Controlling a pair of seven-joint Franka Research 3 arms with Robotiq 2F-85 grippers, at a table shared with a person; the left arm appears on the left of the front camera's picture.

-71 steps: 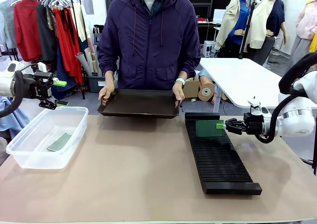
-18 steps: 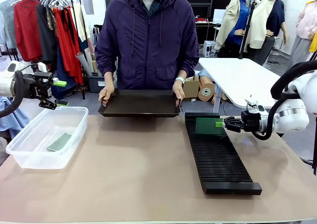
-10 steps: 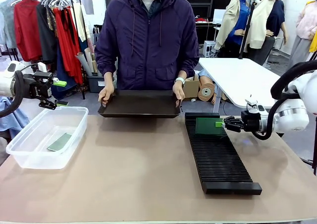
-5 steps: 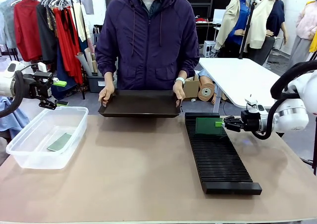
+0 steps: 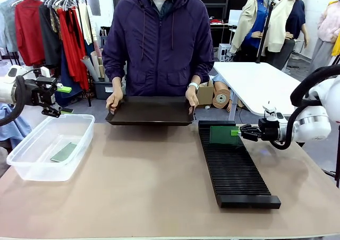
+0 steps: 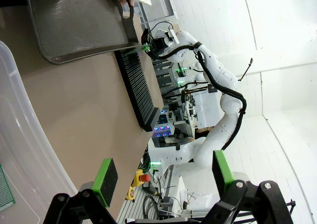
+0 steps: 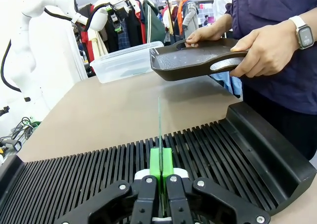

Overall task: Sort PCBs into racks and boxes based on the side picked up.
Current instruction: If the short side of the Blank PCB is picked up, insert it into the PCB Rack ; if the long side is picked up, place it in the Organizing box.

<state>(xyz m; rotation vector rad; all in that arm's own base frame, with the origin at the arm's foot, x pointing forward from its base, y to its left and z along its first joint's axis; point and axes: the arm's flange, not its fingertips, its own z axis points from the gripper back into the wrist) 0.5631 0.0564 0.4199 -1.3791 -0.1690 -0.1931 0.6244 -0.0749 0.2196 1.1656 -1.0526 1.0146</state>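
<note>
My right hand is clamped on one short edge of a PCB, holding it upright on edge over the far end of the rack on the right of the desk — its lower edge appears aligned with a slot. The board looks thin, light and stiff, so I judge an edge pinch sufficient, though twisting it in the slot could jam or flex it. My left hand stands with fingers apart above the box at the left, where another PCB lies flat — the person holds a black tray at the far side.
</note>
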